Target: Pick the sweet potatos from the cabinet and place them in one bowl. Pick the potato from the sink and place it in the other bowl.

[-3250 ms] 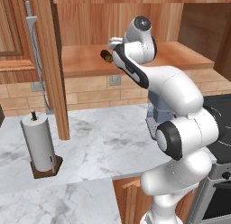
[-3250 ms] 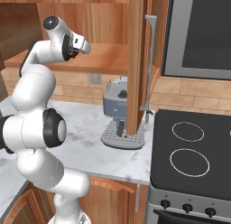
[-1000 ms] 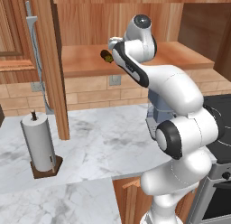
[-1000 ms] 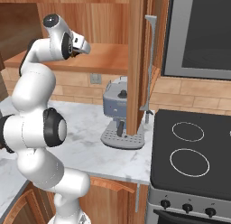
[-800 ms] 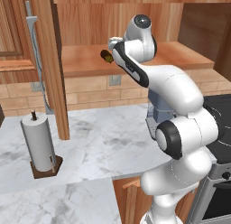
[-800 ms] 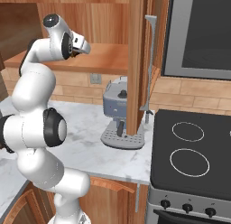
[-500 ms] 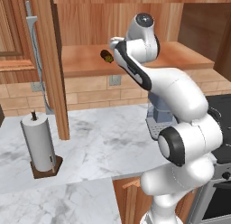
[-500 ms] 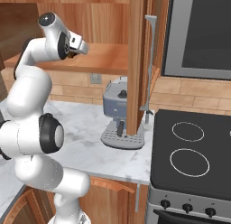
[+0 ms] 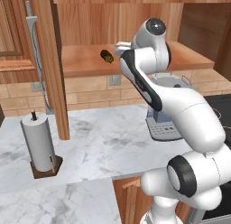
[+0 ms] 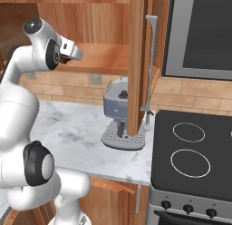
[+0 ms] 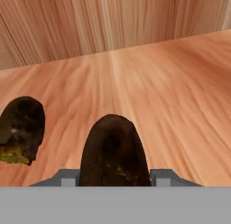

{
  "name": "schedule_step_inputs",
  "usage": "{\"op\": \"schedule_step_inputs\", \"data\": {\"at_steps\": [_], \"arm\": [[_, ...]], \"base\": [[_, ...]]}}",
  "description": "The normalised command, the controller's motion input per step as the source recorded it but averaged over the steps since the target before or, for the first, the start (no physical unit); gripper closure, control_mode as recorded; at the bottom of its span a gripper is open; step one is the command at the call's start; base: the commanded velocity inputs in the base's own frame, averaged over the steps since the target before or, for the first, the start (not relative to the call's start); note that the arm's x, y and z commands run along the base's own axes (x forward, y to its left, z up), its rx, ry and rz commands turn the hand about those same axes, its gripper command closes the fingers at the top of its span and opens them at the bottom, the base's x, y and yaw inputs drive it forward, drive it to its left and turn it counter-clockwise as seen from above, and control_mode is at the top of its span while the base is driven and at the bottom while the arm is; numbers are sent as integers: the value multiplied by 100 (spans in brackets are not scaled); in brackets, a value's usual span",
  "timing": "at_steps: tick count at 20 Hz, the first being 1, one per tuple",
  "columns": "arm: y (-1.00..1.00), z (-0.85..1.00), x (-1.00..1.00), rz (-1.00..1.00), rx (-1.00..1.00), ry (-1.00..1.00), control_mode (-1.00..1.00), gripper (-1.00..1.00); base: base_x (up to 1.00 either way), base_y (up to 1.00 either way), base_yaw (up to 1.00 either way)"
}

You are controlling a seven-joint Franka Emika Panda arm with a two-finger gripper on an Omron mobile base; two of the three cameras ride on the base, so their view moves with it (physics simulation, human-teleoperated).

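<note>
My gripper reaches into the cabinet, low over its plank shelf. It is shut on a dark olive-brown sweet potato that fills the gap between the two fingertips. A second sweet potato lies on the shelf just to the left of it, apart from the fingers. From the left base view, a dark sweet potato shows on the shelf right beside the white hand. In the right base view the hand hangs over the shelf edge. Bowls, sink and potato are out of view.
A paper towel roll stands on the marble counter at the left. A grey coffee machine sits under the cabinet, beside a wooden upright. The black stove is at the right.
The arm's elbow and lower joints have shifted a little. The hand is drawing back from the shelf with the sweet potato between its fingers.
</note>
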Motion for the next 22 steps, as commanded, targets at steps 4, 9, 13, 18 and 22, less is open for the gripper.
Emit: {"op": "schedule_step_inputs", "data": {"at_steps": [4, 9, 13, 18, 22], "arm": [[-2, 3, -33, 1, 0, 2, -100, 100], [-18, 5, -87, 7, 0, 0, -100, 100], [-20, 15, -92, 8, 0, 5, -100, 100], [-3, 17, -72, 4, 0, 15, -100, 100], [0, 0, -46, 2, -4, 24, -100, 100]], "base": [[0, 0, 0], [0, 0, 0], [0, 0, 0], [0, 0, 0], [0, 0, 0]]}}
